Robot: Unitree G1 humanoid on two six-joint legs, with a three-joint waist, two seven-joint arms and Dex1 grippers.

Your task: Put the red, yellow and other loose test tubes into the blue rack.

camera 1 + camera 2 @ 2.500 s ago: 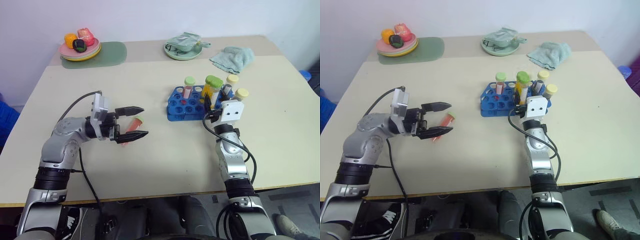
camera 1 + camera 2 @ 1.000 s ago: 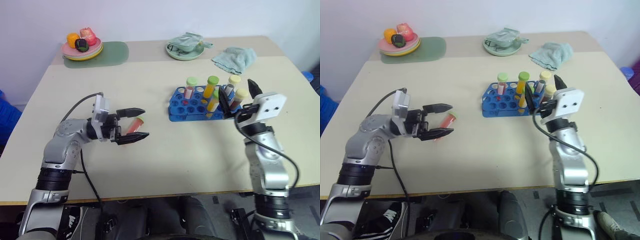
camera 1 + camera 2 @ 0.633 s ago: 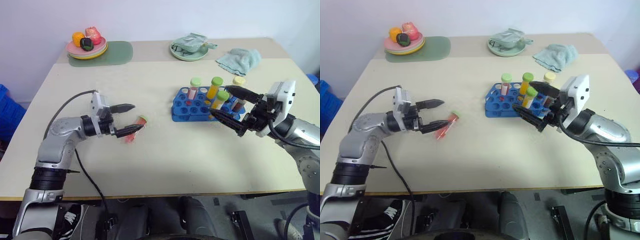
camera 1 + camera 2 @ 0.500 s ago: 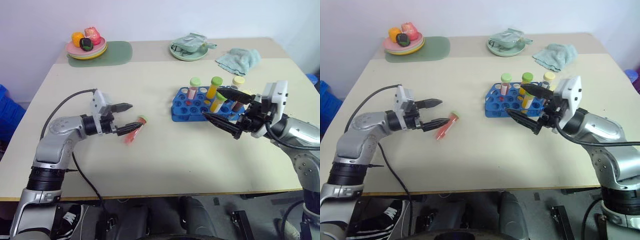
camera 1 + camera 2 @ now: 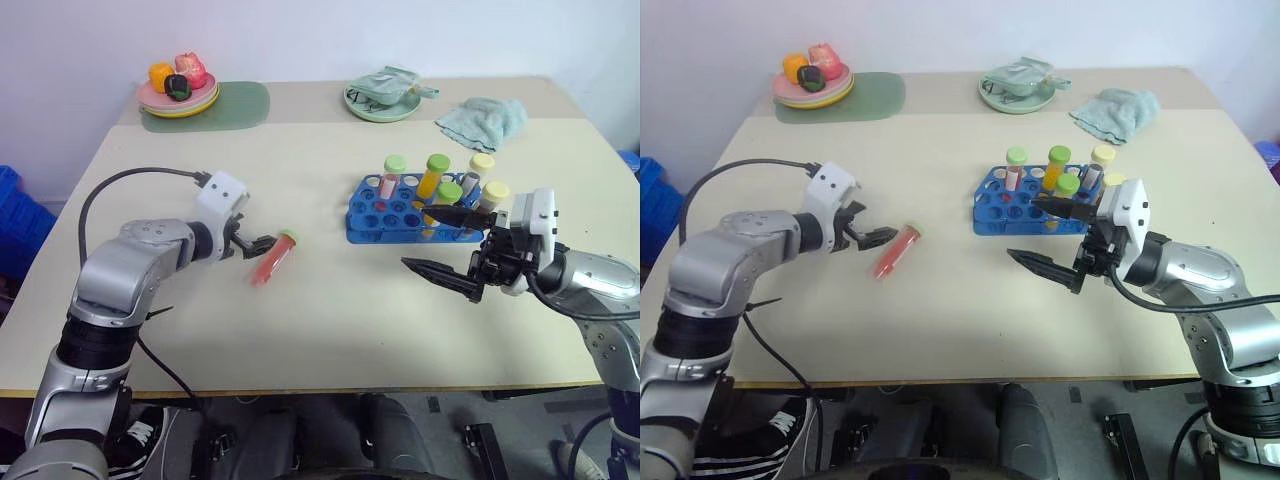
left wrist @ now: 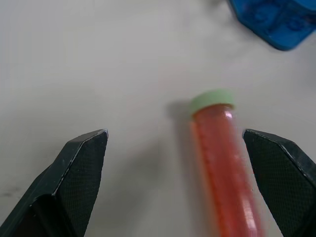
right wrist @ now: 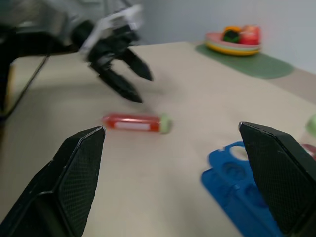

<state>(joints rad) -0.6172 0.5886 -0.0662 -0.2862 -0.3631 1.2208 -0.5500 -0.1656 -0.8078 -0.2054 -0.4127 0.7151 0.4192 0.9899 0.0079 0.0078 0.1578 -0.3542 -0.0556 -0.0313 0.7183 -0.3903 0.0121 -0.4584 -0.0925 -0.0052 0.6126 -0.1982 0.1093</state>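
Left gripper (image 6: pixel 177 148) is spread wide and holding nothing, angled down at the table (image 5: pixel 320 310), with the red tube (image 5: pixel 272 258) lying flat just beyond its fingertips, green cap pointing toward the rack, not touching either finger as far as I can see. Right gripper (image 5: pixel 442 243) is wide apart too, empty, pointing level across the table just in front of the blue rack (image 5: pixel 385 215). The rack sits mid-table to the right with several capped tubes (image 5: pixel 433 176) standing in it. Fruit plate (image 5: pixel 178 92) and a towel (image 5: pixel 487 117) are way at the back.
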